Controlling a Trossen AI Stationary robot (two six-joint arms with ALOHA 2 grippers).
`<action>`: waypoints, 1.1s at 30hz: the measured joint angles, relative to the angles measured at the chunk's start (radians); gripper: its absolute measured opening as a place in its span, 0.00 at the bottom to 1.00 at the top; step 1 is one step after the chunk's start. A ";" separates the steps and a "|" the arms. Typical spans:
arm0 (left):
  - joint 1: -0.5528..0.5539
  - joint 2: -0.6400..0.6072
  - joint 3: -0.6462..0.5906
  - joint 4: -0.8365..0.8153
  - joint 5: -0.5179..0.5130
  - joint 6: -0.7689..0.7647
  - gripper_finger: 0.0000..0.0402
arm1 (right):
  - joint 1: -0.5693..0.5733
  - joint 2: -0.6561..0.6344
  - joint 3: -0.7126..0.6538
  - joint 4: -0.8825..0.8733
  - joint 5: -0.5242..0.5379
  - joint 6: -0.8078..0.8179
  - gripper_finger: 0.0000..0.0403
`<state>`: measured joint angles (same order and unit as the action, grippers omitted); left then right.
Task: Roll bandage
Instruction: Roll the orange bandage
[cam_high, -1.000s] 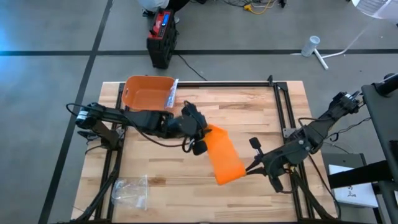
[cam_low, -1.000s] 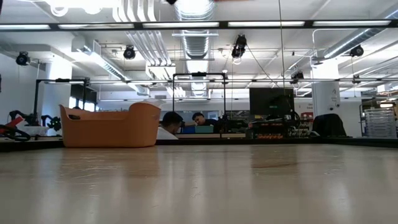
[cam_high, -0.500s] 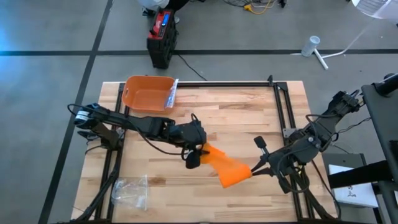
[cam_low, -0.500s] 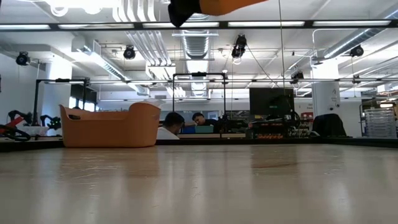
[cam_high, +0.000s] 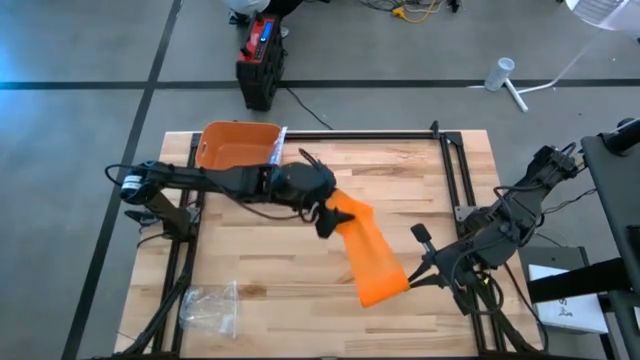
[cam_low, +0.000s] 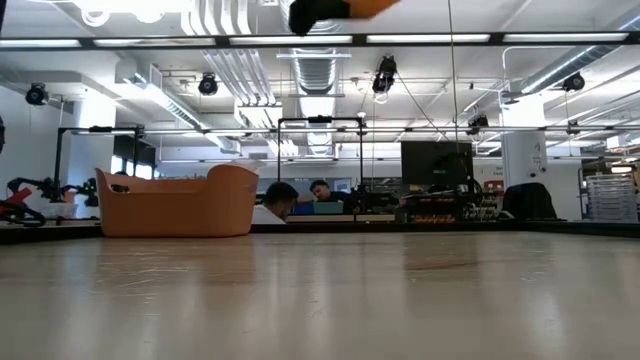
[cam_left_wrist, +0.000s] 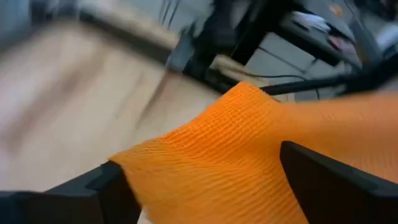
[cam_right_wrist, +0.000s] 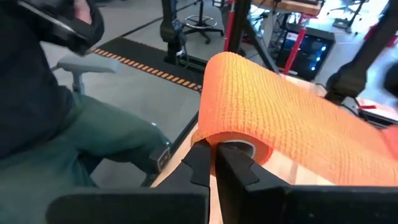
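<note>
high view: mid-roll, an orange bandage (cam_high: 366, 252) stretches as a flat strip over the middle of the wooden table (cam_high: 400, 175), slanting from the left gripper (cam_high: 326, 214) at its far end down to the right gripper (cam_high: 418, 276) at its near-right end. the step in hand looks like a change of grip on the loose end; the next move likely calls for the left arm to take that end again and keep it taut while the right one winds. an orange basket (cam_high: 236, 150) sits at the far-left corner, a clear plastic bag (cam_high: 209, 309) at the near-left.

low view: only a dark fingertip and a scrap of orange show at the top edge, well above the tabletop.

left wrist view: the left gripper's two fingers (cam_left_wrist: 329, 180) stand wide apart, the bandage's free end (cam_left_wrist: 230, 155) lying between them, not pinched.

right wrist view: the right gripper (cam_right_wrist: 214, 163) is closed tight on the core of the bandage roll (cam_right_wrist: 239, 127), the strip running off toward the other arm.
</note>
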<state>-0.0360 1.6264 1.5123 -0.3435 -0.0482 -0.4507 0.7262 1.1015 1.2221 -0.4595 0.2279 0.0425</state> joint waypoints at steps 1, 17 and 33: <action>0.018 0.001 -0.001 -0.027 0.020 -0.090 0.84 | 0.007 0.000 0.000 -0.003 0.000 0.000 0.00; 0.111 0.034 -0.139 -0.076 0.362 -0.424 0.80 | 0.027 0.015 -0.001 -0.052 0.008 0.013 0.00; -0.022 0.023 -0.141 -0.005 0.670 0.117 0.62 | 0.030 0.044 -0.003 -0.104 0.003 0.051 0.00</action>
<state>-0.0583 1.6494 1.3714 -0.3488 0.6216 -0.3337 0.7559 1.1458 1.2194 -0.5639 0.2306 0.0934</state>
